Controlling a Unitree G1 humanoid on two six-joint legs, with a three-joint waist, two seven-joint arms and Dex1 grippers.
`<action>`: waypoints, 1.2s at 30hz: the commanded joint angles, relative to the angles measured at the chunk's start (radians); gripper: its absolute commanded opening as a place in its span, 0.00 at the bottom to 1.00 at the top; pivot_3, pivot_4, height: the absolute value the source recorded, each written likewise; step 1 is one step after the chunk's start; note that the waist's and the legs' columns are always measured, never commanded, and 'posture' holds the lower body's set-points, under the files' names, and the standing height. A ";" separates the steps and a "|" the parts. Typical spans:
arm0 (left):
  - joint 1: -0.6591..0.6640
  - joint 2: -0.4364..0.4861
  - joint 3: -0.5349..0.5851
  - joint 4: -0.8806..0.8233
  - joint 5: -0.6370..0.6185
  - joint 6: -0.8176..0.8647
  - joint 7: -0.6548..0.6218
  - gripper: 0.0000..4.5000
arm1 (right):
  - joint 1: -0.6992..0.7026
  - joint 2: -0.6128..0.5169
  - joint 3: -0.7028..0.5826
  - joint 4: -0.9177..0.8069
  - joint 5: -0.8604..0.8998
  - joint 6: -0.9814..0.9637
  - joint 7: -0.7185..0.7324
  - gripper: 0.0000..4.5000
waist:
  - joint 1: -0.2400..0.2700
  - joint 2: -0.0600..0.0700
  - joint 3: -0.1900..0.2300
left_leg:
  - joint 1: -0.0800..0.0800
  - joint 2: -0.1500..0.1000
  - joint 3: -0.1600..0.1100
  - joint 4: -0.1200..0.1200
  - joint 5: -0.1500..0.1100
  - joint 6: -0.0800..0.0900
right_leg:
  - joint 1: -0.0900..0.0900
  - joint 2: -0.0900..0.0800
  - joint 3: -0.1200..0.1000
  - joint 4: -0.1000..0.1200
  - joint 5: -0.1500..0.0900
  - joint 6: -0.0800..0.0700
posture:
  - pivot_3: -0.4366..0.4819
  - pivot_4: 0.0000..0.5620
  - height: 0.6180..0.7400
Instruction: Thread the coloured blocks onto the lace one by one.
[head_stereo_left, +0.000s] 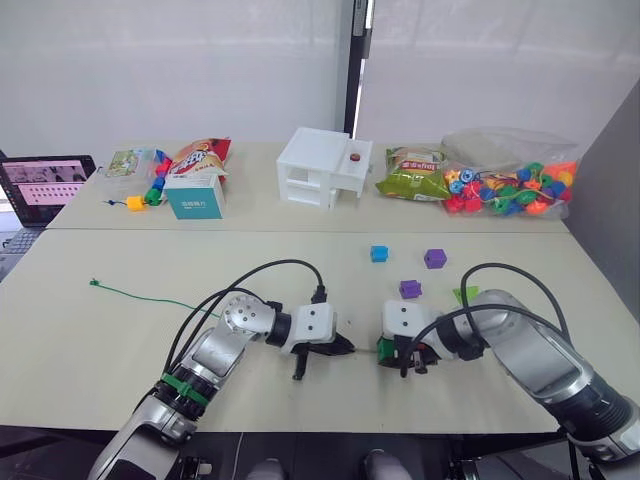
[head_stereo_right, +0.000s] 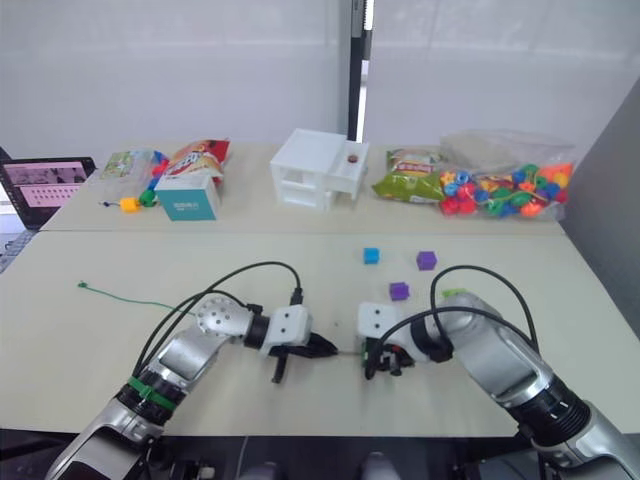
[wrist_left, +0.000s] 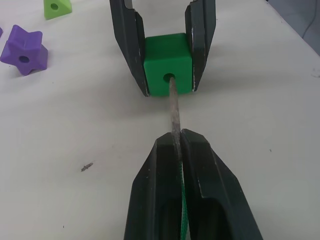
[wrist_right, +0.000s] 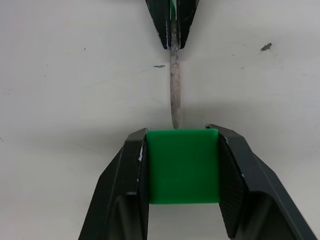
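Note:
My right gripper (wrist_right: 181, 131) is shut on a dark green cube (wrist_right: 183, 167) just above the table near its front edge. My left gripper (wrist_left: 179, 134) is shut on the lace's stiff brownish tip (wrist_left: 173, 107), and the tip's end sits at the mouth of the cube's hole (wrist_left: 168, 78). The green lace (head_stereo_left: 150, 297) trails left over the table to its knot (head_stereo_left: 92, 283). Behind the grippers lie a blue cube (head_stereo_left: 379, 254), a purple cube (head_stereo_left: 434, 258), a purple star-shaped block (head_stereo_left: 410, 289) and a light green wedge (head_stereo_left: 465, 295).
On the far table stand a white box house (head_stereo_left: 323, 167), a clear bag of rounded beads (head_stereo_left: 510, 185), snack bags (head_stereo_left: 412, 172), a teal box (head_stereo_left: 195, 195) and a short bead chain (head_stereo_left: 140, 198). A laptop (head_stereo_left: 45, 187) sits at the far left.

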 joint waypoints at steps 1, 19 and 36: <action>-0.011 -0.022 -0.015 -0.024 0.009 0.002 0.015 0.00 | 0.009 -0.008 0.000 0.000 0.008 0.003 -0.002 0.27 | 0.000 0.000 0.000 | 0.000 0.000 0.000 0.000 0.000 0.000 | 0.000 0.000 0.000 0.000 0.000 0.000 | 0.48 0.27 1.00; -0.087 -0.196 -0.025 0.135 0.035 -0.044 0.077 0.00 | 0.009 -0.003 0.010 -0.015 0.020 0.013 -0.018 0.27 | 0.004 0.000 0.000 | 0.000 0.000 0.000 0.004 0.000 0.000 | 0.003 0.000 0.000 0.000 0.001 0.001 | 0.48 0.27 1.00; -0.040 -0.043 0.017 0.060 0.026 -0.032 0.015 0.44 | 0.016 -0.011 0.012 0.001 0.018 -0.003 -0.022 0.27 | 0.000 0.000 0.000 | -0.001 0.000 0.000 0.007 -0.001 0.001 | 0.003 0.000 0.000 0.000 0.001 0.001 | 0.48 0.27 1.00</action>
